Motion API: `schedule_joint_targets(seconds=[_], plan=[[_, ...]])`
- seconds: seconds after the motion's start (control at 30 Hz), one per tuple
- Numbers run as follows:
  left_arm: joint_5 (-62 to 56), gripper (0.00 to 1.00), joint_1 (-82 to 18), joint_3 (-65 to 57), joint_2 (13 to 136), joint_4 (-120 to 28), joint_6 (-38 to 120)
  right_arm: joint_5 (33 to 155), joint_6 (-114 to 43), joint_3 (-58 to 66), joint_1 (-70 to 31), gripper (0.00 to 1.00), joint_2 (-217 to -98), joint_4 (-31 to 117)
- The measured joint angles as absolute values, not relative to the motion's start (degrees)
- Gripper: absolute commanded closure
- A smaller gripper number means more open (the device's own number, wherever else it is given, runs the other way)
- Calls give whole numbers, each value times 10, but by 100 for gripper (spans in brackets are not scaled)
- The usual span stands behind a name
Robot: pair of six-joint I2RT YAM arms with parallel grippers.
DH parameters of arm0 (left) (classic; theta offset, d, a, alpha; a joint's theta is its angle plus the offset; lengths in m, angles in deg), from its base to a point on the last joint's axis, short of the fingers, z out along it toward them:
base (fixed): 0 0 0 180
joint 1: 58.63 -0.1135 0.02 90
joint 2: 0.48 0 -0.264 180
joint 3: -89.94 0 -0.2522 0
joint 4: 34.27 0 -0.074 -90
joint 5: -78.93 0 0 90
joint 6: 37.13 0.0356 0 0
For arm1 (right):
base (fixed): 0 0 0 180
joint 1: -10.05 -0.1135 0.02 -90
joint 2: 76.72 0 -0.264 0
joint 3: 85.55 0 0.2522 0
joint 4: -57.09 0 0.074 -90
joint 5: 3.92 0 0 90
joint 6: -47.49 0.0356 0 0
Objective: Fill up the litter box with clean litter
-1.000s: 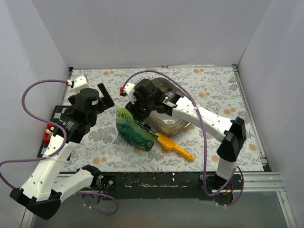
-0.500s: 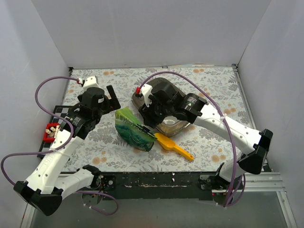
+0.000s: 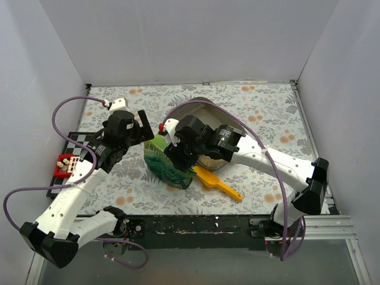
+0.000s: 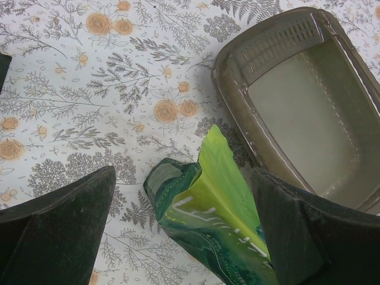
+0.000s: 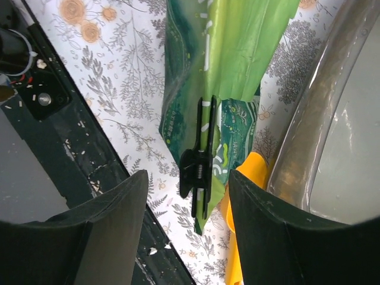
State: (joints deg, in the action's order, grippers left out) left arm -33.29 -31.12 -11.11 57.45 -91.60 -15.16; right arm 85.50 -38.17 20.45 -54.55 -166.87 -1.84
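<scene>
- A yellow scoop (image 3: 219, 183) is seen just nearer than the litter box (image 4: 237, 77).
- A green bag (image 3: 166, 163), shut by a black clip (image 5: 199, 166), is laid just left of the box.
- The right gripper (image 5: 189, 173) is held spread over the clip, with nothing gripped.
- The left gripper (image 4: 182, 172) is held wide apart over the bag's far end, left of the box.

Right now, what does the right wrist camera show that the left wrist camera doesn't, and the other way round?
Only the right wrist: the black clip on the green bag, the yellow scoop beside it, and the table's dark front edge.
Only the left wrist: the litter box with its slotted end and most of its floor.
Both: the bag, some litter box rim, the flowered cloth, and an open claw, the left claw or the right claw.
</scene>
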Motion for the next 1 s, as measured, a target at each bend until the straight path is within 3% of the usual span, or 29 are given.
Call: schedule_joint_targets(seconds=[0.17, 0.27, 0.33, 0.37, 0.4, 0.43, 1.0], plan=[[-327, 2, -311, -113, 574, -913, -153, 835, -382, 202, -547, 36, -1684, -19], [-327, 2, -311, -113, 575, -913, -153, 826, -382, 197, -548, 44, -1691, -19], [-327, 2, -311, -113, 576, -913, -153, 822, -383, 192, -550, 58, -1692, -22], [-327, 2, -311, -114, 576, -912, -153, 820, -383, 192, -550, 73, -1694, -23], [-327, 2, -311, -114, 577, -911, -153, 818, -385, 192, -550, 95, -1694, -25], [-327, 2, -311, -115, 577, -910, -153, 817, -386, 192, -550, 99, -1694, -26], [-322, 2, -311, -122, 597, -896, -151, 696, -344, 173, -557, 99, -1605, -51]])
